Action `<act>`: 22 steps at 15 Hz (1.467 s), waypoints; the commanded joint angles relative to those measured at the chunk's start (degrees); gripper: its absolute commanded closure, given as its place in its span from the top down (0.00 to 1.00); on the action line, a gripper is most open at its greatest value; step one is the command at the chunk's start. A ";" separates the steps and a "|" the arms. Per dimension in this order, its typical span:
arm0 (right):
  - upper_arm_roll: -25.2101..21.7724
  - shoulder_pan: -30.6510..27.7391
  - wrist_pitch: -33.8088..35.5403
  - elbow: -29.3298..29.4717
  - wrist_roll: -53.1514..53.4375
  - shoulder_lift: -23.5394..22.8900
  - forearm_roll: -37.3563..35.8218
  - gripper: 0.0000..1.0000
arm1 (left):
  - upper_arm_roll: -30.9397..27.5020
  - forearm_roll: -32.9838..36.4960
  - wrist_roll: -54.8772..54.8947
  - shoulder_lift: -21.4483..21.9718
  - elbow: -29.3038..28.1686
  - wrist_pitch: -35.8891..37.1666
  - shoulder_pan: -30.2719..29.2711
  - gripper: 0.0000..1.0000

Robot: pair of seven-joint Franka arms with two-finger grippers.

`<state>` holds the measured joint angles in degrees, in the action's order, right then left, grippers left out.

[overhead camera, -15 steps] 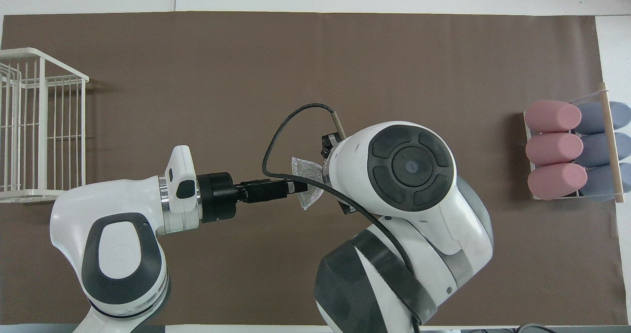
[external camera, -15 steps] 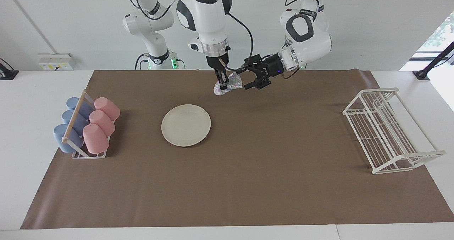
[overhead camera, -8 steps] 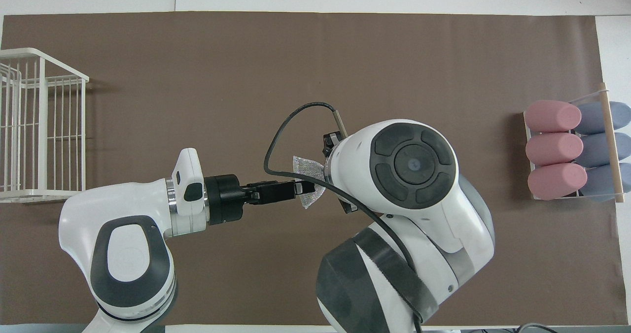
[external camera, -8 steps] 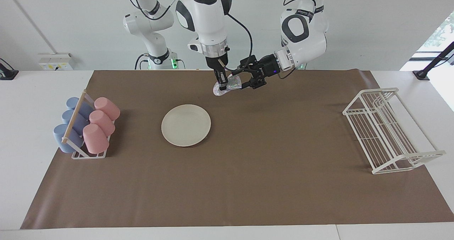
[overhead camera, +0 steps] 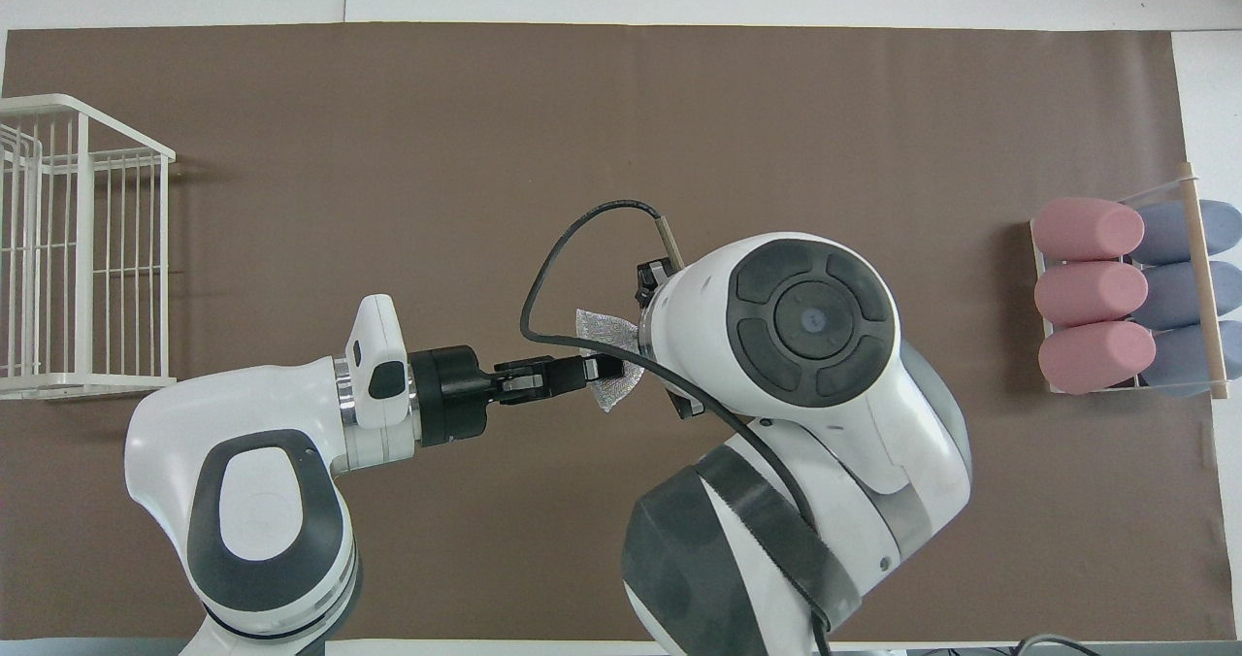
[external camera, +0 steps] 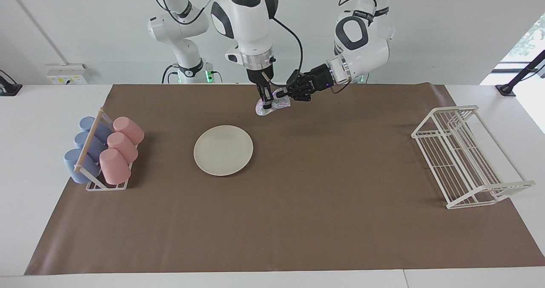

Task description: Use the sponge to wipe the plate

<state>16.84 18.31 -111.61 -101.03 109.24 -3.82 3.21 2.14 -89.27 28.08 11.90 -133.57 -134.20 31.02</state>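
- Since a second ago, as I watch it: left gripper has slid in from the left arm's end and clenched on the sponge; its jaws stood wide then. Right gripper has not let go.
- Facing view, sponge: I log it hanging in the air over the brown mat, above the strip nearest the robots. Its long axis runs roughly level along the table's length, one end toward each arm.
- Facing view, right gripper: points straight down, clenched on the sponge's end toward the right arm.
- Facing view, left gripper: lies nearly level, grasping the sponge's other end.
- Facing view, plate: flat on the mat, farther from the robots than the sponge, bare, well apart from both grippers.
- Facing view, other stock: cup rack with pink and blue cups at the right arm's end; white wire rack at the left arm's end.
- Overhead view, sponge: I see only its grey mesh corners, either side of the left gripper.
- Overhead view, plate and right gripper: both covered by the right arm's body.
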 commanded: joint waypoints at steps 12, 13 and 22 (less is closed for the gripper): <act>0.04 -6.43 -1.86 0.49 -14.44 2.05 -0.31 1.00 | -1.35 6.26 -10.83 1.02 1.20 -1.59 -0.52 0.00; 0.04 -7.84 -1.68 0.22 -20.94 2.93 -0.31 1.00 | -1.35 12.05 -14.33 1.10 1.55 -1.16 -1.83 0.00; -0.05 -21.28 2.44 -1.36 -77.55 7.51 -0.31 1.00 | -1.27 49.42 -32.20 -2.14 14.37 20.19 -16.08 0.00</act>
<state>16.25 0.86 -110.22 -100.68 41.56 1.84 3.13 0.40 -46.04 -0.75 12.22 -123.38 -117.83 16.22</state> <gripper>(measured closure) 0.000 0.943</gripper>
